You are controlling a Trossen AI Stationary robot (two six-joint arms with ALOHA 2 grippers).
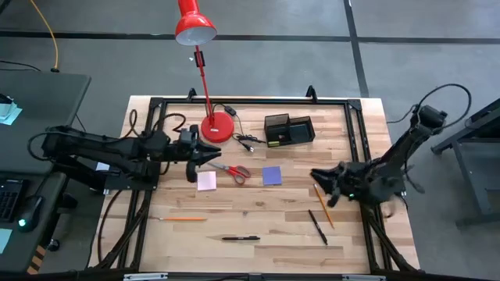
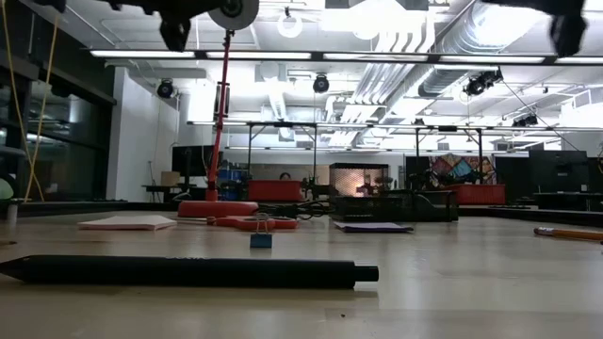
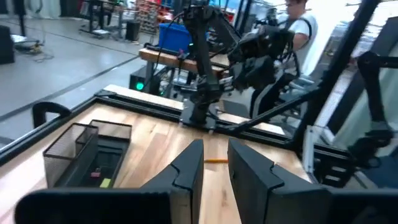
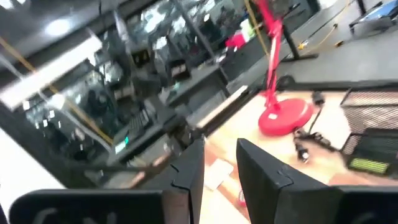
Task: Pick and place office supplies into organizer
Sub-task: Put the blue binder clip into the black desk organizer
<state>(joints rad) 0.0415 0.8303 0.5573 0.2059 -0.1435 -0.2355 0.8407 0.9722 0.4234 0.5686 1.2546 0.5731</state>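
1. Black mesh organizer (image 1: 289, 129) sits at the far edge of the wooden table (image 1: 258, 211), just right of the red lamp base (image 1: 217, 128). A small yellowish piece (image 1: 273, 141) is already in it; everything else still lies loose.
2. Loose supplies: red-handled scissors (image 1: 233, 170) between the pink pad (image 1: 206, 181) and purple pad (image 1: 271, 176), mid-table. Orange pencil (image 1: 184, 219) and black pen (image 1: 240, 238) near the front. A second pencil (image 1: 323, 205) and second pen (image 1: 317, 226) lie at right.
3. Left gripper (image 1: 211, 155) is stretched high across the table, tip over the scissors' blade end. Fingers slightly apart, nothing between them. Points level, not down at the scissors.
4. Right gripper (image 1: 320, 179) is reached inward, hovering near the top of the right-hand pencil, aimed towards the table centre. Fingers apart, empty.
5. Judgement: early in the task, no grasp made yet.
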